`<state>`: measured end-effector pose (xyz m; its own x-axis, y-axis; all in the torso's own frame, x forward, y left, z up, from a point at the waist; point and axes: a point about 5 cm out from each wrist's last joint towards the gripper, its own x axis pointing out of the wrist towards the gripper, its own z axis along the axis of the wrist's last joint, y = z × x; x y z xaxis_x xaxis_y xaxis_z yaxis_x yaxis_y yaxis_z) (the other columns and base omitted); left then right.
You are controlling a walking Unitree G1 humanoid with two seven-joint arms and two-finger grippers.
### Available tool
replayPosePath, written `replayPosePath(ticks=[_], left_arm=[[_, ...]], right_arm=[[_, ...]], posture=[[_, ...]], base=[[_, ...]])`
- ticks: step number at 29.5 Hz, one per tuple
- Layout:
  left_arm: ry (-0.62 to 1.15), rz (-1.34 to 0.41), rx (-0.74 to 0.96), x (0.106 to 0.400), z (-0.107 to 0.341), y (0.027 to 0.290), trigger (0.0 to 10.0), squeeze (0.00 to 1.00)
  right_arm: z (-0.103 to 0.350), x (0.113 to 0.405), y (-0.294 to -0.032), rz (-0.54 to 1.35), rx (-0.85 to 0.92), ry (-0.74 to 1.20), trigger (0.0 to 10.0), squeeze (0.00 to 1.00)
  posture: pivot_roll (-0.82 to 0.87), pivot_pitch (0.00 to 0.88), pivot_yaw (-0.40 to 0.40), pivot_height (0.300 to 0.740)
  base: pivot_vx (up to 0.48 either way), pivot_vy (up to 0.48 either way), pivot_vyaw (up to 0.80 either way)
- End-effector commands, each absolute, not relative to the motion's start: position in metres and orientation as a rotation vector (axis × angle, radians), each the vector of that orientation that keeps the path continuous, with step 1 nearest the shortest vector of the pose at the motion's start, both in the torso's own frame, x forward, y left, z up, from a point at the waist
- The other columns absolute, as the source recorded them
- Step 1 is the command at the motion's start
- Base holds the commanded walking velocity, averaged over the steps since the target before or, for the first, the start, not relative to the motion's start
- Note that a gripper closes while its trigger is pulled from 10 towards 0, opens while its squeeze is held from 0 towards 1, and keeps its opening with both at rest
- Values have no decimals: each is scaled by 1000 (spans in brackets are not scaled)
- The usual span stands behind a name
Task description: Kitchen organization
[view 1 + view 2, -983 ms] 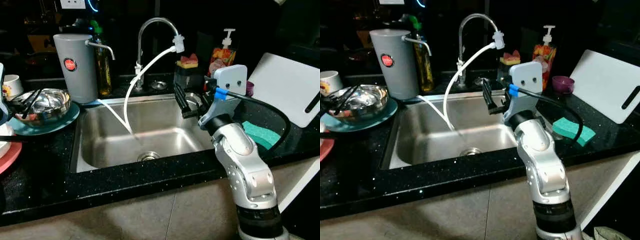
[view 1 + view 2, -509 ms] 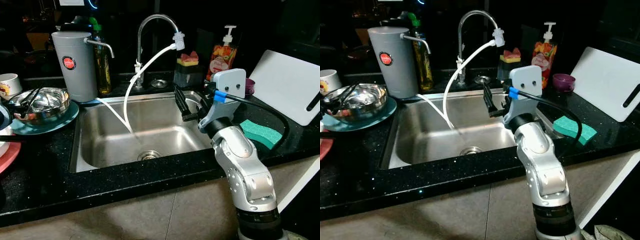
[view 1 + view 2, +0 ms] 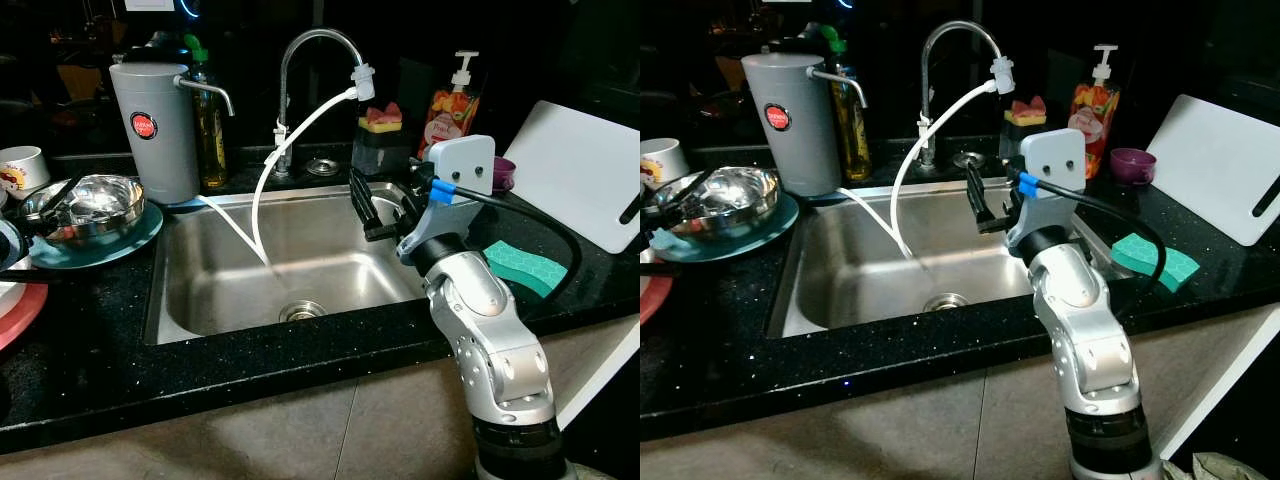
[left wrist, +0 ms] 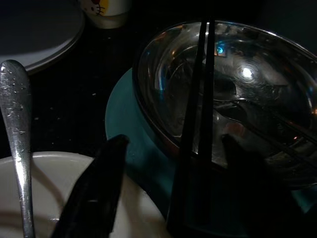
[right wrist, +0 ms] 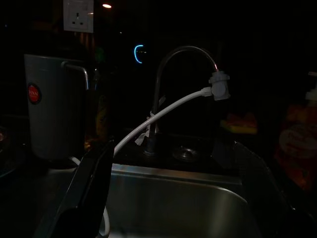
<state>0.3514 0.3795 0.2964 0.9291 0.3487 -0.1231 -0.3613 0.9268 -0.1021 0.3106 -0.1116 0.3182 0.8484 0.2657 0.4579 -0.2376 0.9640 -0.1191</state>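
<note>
Countertop (image 3: 90, 370) of black speckled stone runs across our view, and we read it from the left. At the far left we see a white mug (image 3: 20, 170), a pink plate edge (image 3: 15, 318), and a teal plate (image 3: 120, 238) carrying a steel bowl (image 3: 95, 203) with black chopsticks (image 4: 198, 124) lying across it. Our left gripper (image 4: 168, 193) hovers just above that bowl and a white dish (image 4: 74, 198) holding a metal spoon handle (image 4: 17, 144); its fingers are spread wide, grasping nothing. Behind the bowl stands a grey water filter (image 3: 155, 130) beside a green-capped bottle (image 3: 207, 130). At the middle sits the steel sink (image 3: 300, 260) under a curved faucet (image 3: 300, 60), with a white hose (image 3: 290, 140) dropping into the basin. Our right gripper (image 3: 385, 205) hangs over the sink's right side, fingers parted and empty. Further right we find a sponge holder (image 3: 380, 140), a soap pump (image 3: 450, 95), a purple cup (image 3: 1130, 165), a green sponge (image 3: 525, 268) and a white cutting board (image 3: 585, 170).
</note>
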Motion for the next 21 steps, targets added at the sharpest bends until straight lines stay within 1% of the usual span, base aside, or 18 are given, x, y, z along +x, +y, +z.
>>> replayPosePath(ticks=[1,18,19,21], left_arm=[[147,368,-150,350,283,380,0,0],[113,365,-215,351,286,379,0,0],[90,368,-214,351,290,379,10000,0],[73,371,-213,352,293,380,10000,0]], right_arm=[[321,310,-112,259,-54,-497,10000,0],[321,311,-112,263,-53,-500,10000,0],[321,311,-112,264,-53,-500,10000,0],[321,311,-112,265,-53,-499,10000,0]], posture=[[98,99,-52,740],[105,83,-61,740],[105,83,-61,740],[105,83,-61,740]], base=[[0,0,0],[0,0,0],[0,0,0],[0,0,0]])
